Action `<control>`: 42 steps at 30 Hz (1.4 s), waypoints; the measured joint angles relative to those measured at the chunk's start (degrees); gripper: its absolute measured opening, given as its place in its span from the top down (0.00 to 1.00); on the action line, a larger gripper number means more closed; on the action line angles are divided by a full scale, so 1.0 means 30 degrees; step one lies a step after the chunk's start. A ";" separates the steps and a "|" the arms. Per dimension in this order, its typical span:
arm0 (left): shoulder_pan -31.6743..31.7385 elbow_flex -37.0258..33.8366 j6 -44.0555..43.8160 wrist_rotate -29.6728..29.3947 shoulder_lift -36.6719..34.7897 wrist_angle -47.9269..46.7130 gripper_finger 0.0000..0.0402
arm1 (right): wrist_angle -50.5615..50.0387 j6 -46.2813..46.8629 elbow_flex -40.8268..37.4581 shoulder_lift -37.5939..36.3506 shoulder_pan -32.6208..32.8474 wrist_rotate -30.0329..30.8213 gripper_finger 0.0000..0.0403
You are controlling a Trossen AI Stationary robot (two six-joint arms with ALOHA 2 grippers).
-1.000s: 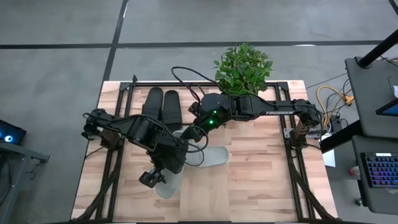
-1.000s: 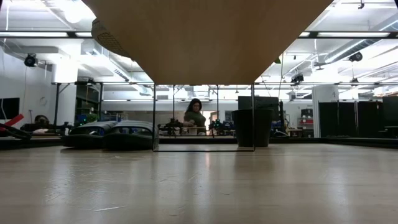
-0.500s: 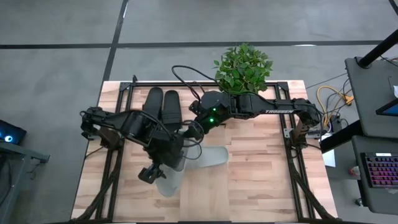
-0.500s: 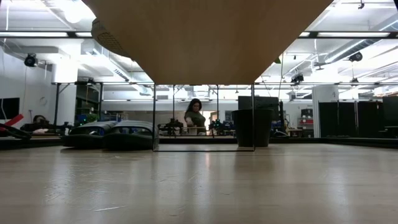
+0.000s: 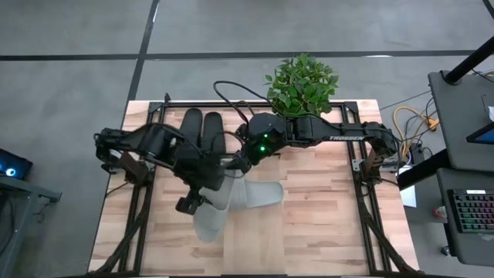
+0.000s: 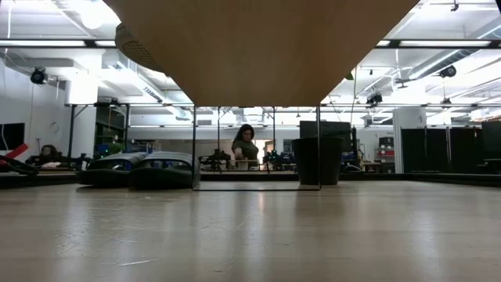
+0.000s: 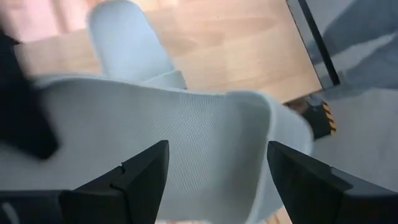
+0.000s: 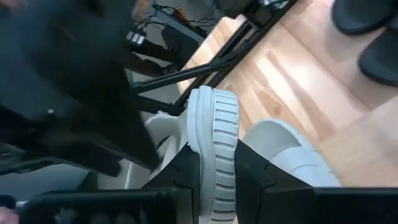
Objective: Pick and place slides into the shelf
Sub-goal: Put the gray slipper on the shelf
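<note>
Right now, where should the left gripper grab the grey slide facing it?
Probably across the raised strap, from above: it arches off the sole, and the left gripper's open fingers straddle it. The right gripper pinches a grey slide's sole edge.

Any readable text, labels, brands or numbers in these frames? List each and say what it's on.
"TROSSEN": white lettering on the right arm, small but readable in the high view.
Keyboard beside the table: key legends too small to read.
Grey slide clamped in the right gripper: ribbed sole edge only, no marking visible.
Black slides: no text visible.
Room in the low view: no sign readable.
</note>
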 joint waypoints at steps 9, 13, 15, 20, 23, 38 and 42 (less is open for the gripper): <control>0.0000 0.0436 -0.2375 -0.3038 -0.1957 0.0111 0.36 | -0.0232 -0.0347 0.0000 -0.0015 -0.0579 0.0510 0.88; 0.0000 0.0436 -0.2972 -0.4686 -0.2674 0.0640 0.36 | -0.0080 -0.0354 0.0000 -0.0065 -0.0854 0.1064 0.88; 0.0000 0.0433 -0.2970 -0.5497 -0.2840 0.1057 0.36 | 0.0036 -0.0354 0.0000 -0.0161 -0.0954 0.1130 0.88; 0.0000 0.0411 -0.2943 -0.7295 -0.3025 0.1469 0.36 | 0.0119 -0.0361 0.0000 -0.0626 -0.0956 0.1890 0.88; 0.0000 0.0237 -0.2847 -0.7927 -0.3004 0.1464 0.36 | 0.0145 -0.0357 0.0049 -0.1082 -0.0949 0.2290 0.88; 0.0022 0.0173 -0.2377 -0.9444 -0.3118 0.1435 0.36 | -0.4151 -0.0884 0.0066 -0.4341 -0.0862 0.6710 0.88; 0.0022 0.0173 -0.2382 -0.9466 -0.3193 0.1447 0.36 | -0.4345 -0.0879 0.0073 -0.5156 -0.0862 0.7682 0.88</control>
